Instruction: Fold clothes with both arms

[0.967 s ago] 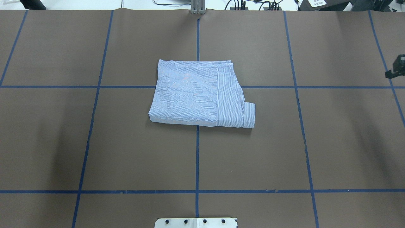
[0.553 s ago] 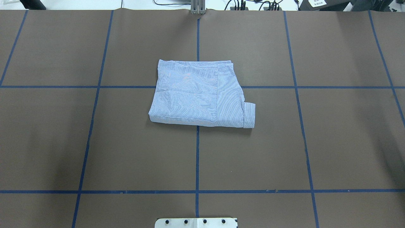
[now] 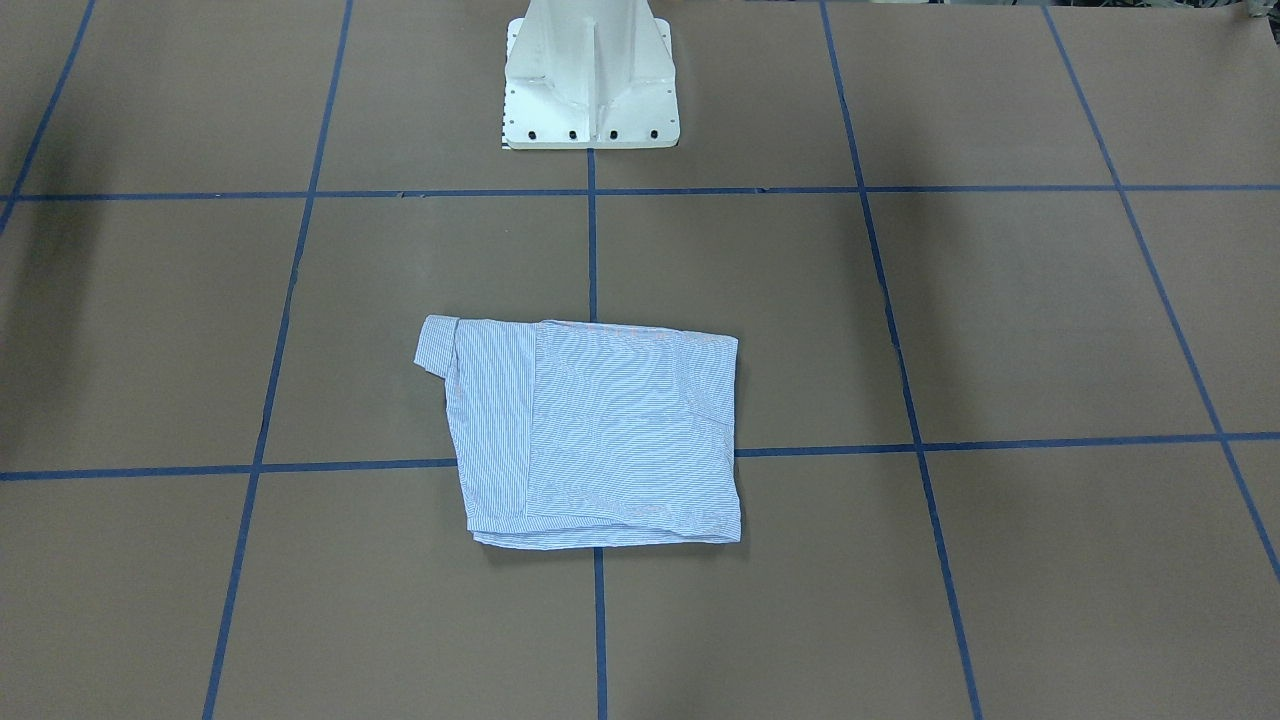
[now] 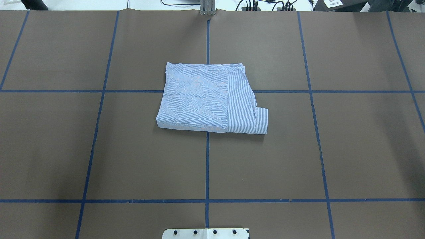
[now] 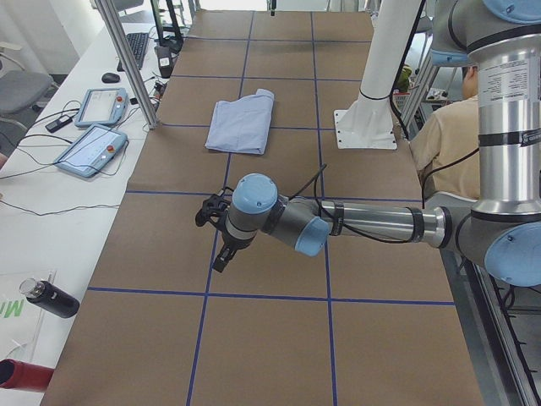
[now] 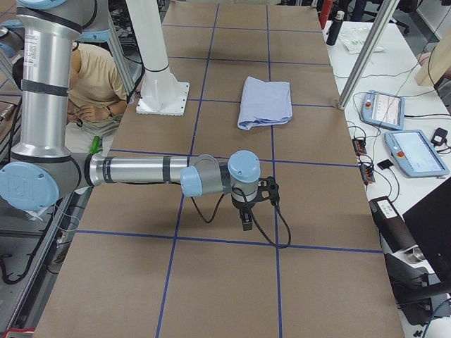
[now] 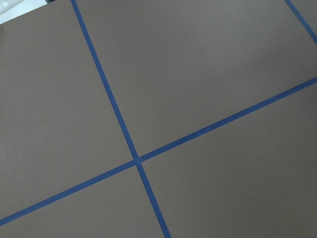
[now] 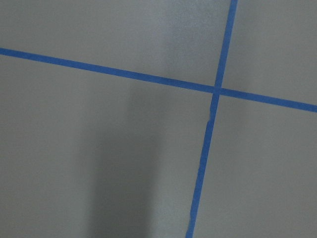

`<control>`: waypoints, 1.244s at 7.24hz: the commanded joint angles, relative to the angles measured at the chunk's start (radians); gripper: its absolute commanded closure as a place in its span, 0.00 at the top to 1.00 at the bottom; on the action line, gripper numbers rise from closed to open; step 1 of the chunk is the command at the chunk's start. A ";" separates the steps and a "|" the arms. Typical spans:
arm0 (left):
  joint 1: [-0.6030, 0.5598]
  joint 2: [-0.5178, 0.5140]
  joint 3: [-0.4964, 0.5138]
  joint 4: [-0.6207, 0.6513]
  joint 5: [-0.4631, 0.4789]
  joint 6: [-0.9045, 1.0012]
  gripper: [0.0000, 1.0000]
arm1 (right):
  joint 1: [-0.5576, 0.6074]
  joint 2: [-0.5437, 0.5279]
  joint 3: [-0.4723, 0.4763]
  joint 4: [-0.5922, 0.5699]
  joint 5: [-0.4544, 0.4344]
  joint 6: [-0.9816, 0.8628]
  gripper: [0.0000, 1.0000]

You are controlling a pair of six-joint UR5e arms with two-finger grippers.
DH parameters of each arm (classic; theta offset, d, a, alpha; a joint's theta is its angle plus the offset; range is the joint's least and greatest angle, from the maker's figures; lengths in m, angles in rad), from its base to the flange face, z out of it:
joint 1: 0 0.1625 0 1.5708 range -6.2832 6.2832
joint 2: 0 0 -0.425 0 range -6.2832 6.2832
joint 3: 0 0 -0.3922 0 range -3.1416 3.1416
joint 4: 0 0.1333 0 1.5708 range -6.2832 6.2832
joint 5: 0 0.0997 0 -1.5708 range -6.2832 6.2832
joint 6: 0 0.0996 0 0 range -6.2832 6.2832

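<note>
Left arm (image 5: 372, 223) stretched level across frame centre, left gripper (image 5: 219, 254) pointing down, left of centre. Right arm (image 6: 134, 170) likewise level, right gripper (image 6: 246, 217) pointing down, mid-frame. Jaw states unclear.

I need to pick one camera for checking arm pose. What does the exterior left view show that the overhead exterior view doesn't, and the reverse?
Only exterior left: the left arm stretched out horizontally, a seated person and two pendants. Only overhead exterior: the shirt seen square-on, with its fold edges and cuff plain to read; it shows no arm at all. Both: the folded shirt, the blue tape grid and the white base plate.
</note>
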 commanded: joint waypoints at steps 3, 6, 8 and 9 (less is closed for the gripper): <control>-0.012 0.072 -0.070 -0.004 -0.003 0.002 0.99 | 0.010 0.009 0.070 -0.113 -0.038 0.005 1.00; -0.010 0.073 -0.051 -0.011 -0.006 -0.004 0.99 | 0.010 0.011 0.086 -0.128 -0.028 0.005 1.00; -0.010 0.068 -0.053 0.002 -0.008 -0.008 0.99 | 0.010 0.000 0.097 -0.128 -0.028 0.005 1.00; -0.010 0.069 -0.067 0.002 -0.018 -0.008 0.99 | 0.010 0.011 0.100 -0.120 -0.025 0.006 1.00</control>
